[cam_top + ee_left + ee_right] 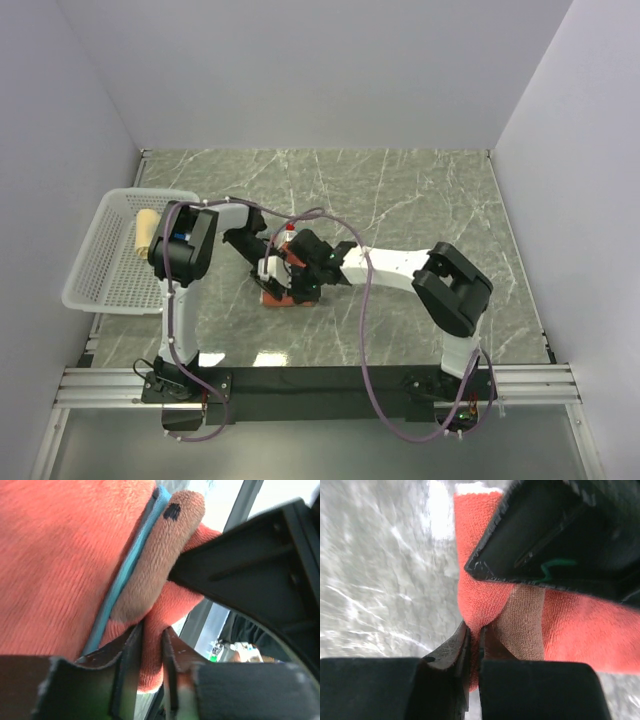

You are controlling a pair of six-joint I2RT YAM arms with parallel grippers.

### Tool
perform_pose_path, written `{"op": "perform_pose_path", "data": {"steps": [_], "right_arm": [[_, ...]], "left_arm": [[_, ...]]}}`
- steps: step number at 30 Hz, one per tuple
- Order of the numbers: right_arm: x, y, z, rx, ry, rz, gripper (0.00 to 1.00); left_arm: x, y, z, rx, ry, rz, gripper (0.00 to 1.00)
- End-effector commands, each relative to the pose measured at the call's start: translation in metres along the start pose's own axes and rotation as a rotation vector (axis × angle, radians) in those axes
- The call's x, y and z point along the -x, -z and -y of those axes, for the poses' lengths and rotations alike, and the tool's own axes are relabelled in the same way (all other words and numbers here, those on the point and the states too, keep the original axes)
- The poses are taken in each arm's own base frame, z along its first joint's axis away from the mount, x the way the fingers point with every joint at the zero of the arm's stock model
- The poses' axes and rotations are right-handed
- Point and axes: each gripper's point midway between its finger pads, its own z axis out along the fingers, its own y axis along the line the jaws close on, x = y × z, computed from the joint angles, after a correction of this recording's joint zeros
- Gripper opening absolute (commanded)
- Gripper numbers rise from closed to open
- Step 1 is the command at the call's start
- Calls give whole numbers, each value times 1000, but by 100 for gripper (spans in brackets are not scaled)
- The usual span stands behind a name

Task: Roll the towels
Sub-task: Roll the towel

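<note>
We're handling the rust-orange towel [285, 297] with both arms: left gripper [150, 639] is letting go of a fold beside the teal edging, right gripper [474, 641] is nipping another fold. The towel is sitting mid-table [420, 200], nearer the near edge. The beige towel [146, 232] is lying in the basket [90, 270] at the left edge.

the orange towel [60, 555] is soft terry cloth, matt, with a fine looped nap. its brown band [155, 565] has a tighter ribbed weave, and the teal edging [117, 587] looks smoother. the left tool [149, 641] and the right tool [474, 642] are hard black plastic, matt, scuffed pale along the edges. the table [420, 190] has a grey marble-look top with white veins and a faint sheen. the basket [90, 260] is white plastic lattice; the beige towel [146, 232] in it is matt cloth.
</note>
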Motion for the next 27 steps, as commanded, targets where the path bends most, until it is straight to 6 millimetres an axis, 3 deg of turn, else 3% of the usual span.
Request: {"op": "perform_pose_path", "data": {"steps": [1, 6, 9, 14, 16, 17, 18, 19, 20, 22, 23, 24, 26, 27], "right_arm": [[-14, 8, -37, 251, -209, -29, 0], [-15, 4, -36, 322, -347, -44, 0], [-19, 0, -33, 355, -417, -54, 0], [-16, -3, -21, 446, -556, -39, 0], [-17, -8, -20, 491, -620, -53, 0], [-13, -7, -23, 531, -642, -43, 0], [-20, -10, -24, 556, -685, -67, 0], [-18, -11, -22, 567, -691, -62, 0], [-16, -12, -22, 583, -701, -60, 0], [-20, -15, -20, 614, -746, -67, 0], [-20, -16, -20, 626, -763, -68, 0], [-23, -19, -24, 670, -799, -77, 0], [-22, -19, -18, 692, -828, -59, 0], [-25, -21, -20, 726, -857, -61, 0]], "left_arm": [[5, 32, -35, 156, -126, 51, 29], [22, 79, -19, 91, -122, 204, 35], [35, 117, -6, 68, -142, 331, 37], [45, 178, 15, 168, -233, 488, 37], [42, 187, 18, 226, -271, 513, 37], [39, 198, 32, 290, -311, 546, 38], [34, 194, 20, 367, -339, 542, 38], [29, 195, 19, 416, -363, 549, 39], [25, 201, 32, 491, -423, 573, 43], [11, 193, 20, 573, -455, 552, 45], [7, 194, 28, 628, -535, 534, 45], [-2, 181, 24, 639, -539, 508, 46], [-4, 178, 20, 732, -627, 472, 46], [-13, 160, 26, 745, -683, 439, 46]]}}
